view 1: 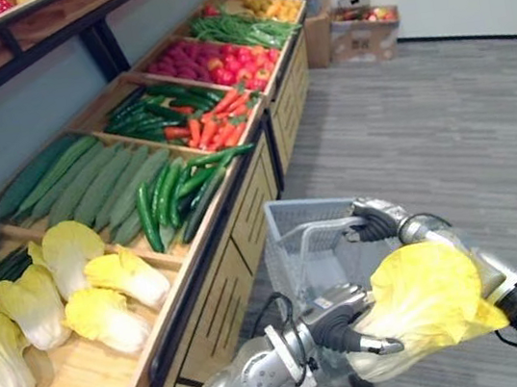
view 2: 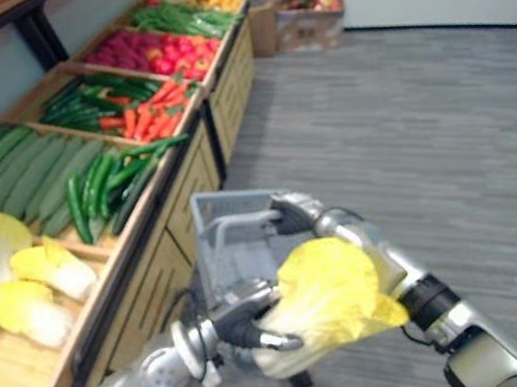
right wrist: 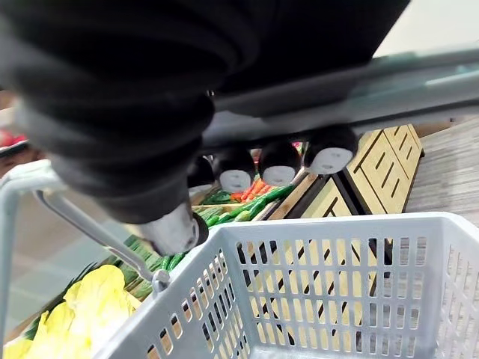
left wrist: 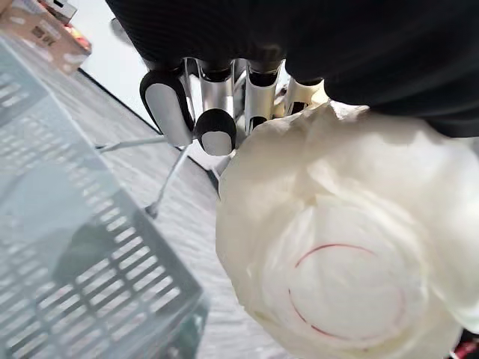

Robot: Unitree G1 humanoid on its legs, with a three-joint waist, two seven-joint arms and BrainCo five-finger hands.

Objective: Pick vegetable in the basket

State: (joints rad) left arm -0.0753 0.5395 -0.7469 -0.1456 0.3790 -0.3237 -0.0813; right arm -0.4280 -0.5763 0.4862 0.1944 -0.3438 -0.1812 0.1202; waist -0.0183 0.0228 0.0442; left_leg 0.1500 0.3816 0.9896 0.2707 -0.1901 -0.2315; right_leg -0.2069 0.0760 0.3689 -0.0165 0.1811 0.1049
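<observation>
My left hand (view 1: 344,323) is shut on a yellow-leaved napa cabbage (view 1: 430,296) and holds it in the air just in front of the basket. The left wrist view shows the cabbage's pale cut base (left wrist: 352,269) past the curled fingers (left wrist: 213,131). A grey plastic mesh basket (view 1: 298,246) hangs beside the produce stand, and it looks empty. My right hand (view 1: 375,220) is shut on its thin handle (right wrist: 71,217), with the basket's rim (right wrist: 337,228) right below.
A wooden produce stand (view 1: 214,288) runs along the left with more napa cabbages (view 1: 87,282), cucumbers (view 1: 92,184), green peppers (view 1: 175,191), carrots (view 1: 205,128) and red vegetables (view 1: 219,61). Cardboard boxes (view 1: 356,28) stand by the far wall. Grey floor (view 1: 443,127) lies to the right.
</observation>
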